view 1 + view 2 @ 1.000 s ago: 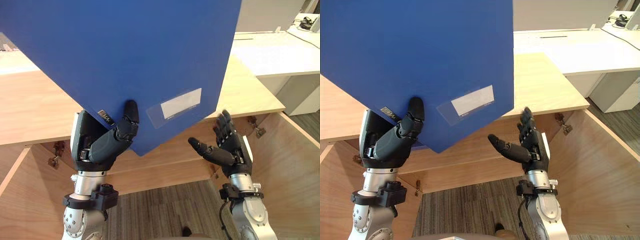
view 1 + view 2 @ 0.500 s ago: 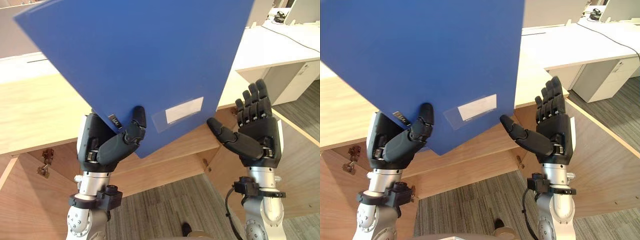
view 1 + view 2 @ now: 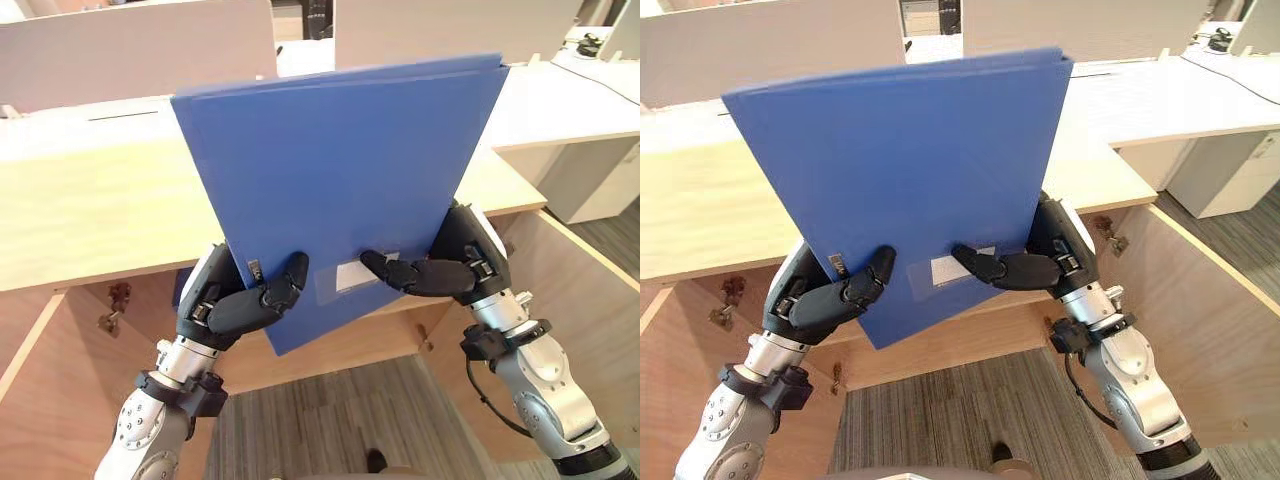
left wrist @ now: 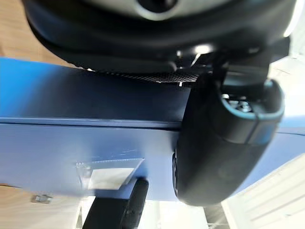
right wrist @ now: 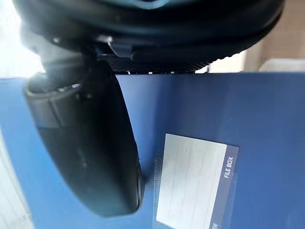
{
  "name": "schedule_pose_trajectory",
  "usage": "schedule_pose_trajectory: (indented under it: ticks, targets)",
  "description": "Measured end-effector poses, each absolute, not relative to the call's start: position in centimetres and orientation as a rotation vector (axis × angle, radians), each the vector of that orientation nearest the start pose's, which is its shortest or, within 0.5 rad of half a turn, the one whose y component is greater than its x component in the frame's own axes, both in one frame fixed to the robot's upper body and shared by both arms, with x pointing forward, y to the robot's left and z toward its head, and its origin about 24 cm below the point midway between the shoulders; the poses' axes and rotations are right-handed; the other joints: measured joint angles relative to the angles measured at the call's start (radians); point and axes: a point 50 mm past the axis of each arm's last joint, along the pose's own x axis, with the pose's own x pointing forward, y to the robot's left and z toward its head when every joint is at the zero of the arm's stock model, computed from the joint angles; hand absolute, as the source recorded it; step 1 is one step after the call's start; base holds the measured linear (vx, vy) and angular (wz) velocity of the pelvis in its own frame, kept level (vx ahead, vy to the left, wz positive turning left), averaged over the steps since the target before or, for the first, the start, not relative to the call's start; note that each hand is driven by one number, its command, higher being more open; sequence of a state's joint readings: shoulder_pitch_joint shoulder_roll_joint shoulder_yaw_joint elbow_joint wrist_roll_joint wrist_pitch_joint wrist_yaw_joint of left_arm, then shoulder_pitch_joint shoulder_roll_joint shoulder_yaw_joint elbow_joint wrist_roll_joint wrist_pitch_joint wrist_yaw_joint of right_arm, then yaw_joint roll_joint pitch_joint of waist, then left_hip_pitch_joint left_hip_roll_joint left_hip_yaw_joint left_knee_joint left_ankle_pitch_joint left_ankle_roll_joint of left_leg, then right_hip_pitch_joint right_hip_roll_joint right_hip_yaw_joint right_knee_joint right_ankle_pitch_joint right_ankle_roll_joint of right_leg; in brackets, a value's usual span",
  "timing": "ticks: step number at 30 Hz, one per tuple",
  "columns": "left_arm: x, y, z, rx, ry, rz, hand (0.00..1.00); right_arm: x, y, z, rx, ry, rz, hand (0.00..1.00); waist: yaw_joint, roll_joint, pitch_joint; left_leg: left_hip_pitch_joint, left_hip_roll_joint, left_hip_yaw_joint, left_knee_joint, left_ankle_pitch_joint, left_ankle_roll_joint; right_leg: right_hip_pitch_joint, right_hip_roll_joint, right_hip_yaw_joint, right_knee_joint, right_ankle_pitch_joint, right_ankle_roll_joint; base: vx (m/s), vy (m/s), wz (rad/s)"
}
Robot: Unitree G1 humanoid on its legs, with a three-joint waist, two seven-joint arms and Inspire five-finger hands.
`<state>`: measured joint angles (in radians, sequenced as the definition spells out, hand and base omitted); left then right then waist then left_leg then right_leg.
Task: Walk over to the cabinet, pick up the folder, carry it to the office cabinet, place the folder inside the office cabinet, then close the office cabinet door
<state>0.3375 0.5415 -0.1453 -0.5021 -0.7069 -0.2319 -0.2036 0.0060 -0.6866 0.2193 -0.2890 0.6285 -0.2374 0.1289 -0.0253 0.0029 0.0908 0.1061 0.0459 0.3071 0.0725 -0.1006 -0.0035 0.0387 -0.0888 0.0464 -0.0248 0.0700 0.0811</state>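
Observation:
The blue folder point(image 3: 340, 180) is held up, tilted, in front of the wooden cabinet top point(image 3: 90, 210). My left hand point(image 3: 240, 305) is shut on its lower left edge, thumb on the front face and fingers behind. My right hand point(image 3: 455, 262) is closing on its lower right edge, with the thumb lying across the front beside the white label point(image 3: 362, 273). In the left wrist view the thumb point(image 4: 224, 143) presses on the folder point(image 4: 71, 143). The right wrist view has the thumb point(image 5: 86, 152) next to the label point(image 5: 190, 181).
Below the top, the cabinet stands open, with one wooden door point(image 3: 590, 310) swung out on the right and another door point(image 3: 40, 400) on the left. A white desk point(image 3: 570, 100) stands at the right, grey partitions point(image 3: 130, 50) behind. Carpet floor point(image 3: 330, 420) lies below.
My right hand has come in from open beside the folder and is closing on its lower right edge. The folder now sits lower and farther out, its top edge in view. The camera has shifted.

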Motion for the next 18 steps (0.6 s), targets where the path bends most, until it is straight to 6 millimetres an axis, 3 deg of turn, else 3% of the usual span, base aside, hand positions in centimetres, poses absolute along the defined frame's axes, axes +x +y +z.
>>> schedule_pose_trajectory:
  ticks: [2,3,6,12,18]
  targets:
    - [17.7,17.8,11.0,-0.245,-0.263,-0.444,0.00,23.3,-18.2,12.9,-0.010,-0.315,0.487,0.00,0.011,0.000,0.000,-0.003,0.000,-0.009,0.000,0.001,0.001,0.003,-0.001,-0.010,0.000,0.000,0.000,-0.02,-0.024,0.16]
    - [17.8,17.8,11.0,-0.232,-0.265,-0.437,1.00,23.3,-18.2,12.8,-0.009,-0.315,0.488,0.00,0.012,0.000,-0.001,-0.005,-0.001,-0.018,0.000,0.003,0.002,0.006,-0.003,-0.019,0.000,0.000,0.000,-0.03,-0.034,0.30]
    - [17.8,17.7,11.1,-0.177,-0.297,-0.393,1.00,23.3,-17.7,12.7,0.009,-0.319,0.492,0.00,0.014,0.000,-0.006,-0.014,-0.008,-0.052,-0.007,0.013,0.005,0.012,-0.011,-0.050,-0.001,0.000,0.000,-0.04,-0.027,0.32]
    - [17.7,17.5,11.2,-0.146,-0.418,-0.116,1.00,22.8,-14.6,12.8,0.088,-0.424,0.495,0.00,0.041,0.001,-0.015,-0.021,-0.021,-0.098,-0.069,0.053,0.007,0.011,-0.024,-0.094,-0.012,-0.001,0.001,-0.05,-0.027,0.24]
    - [16.2,18.9,9.0,-0.039,-0.355,0.143,1.00,22.4,-13.1,11.4,0.039,-0.386,0.484,0.00,0.071,0.002,-0.022,-0.002,-0.028,-0.136,-0.164,0.117,0.002,0.006,-0.025,-0.134,-0.014,-0.005,0.002,-0.03,-0.021,0.20]
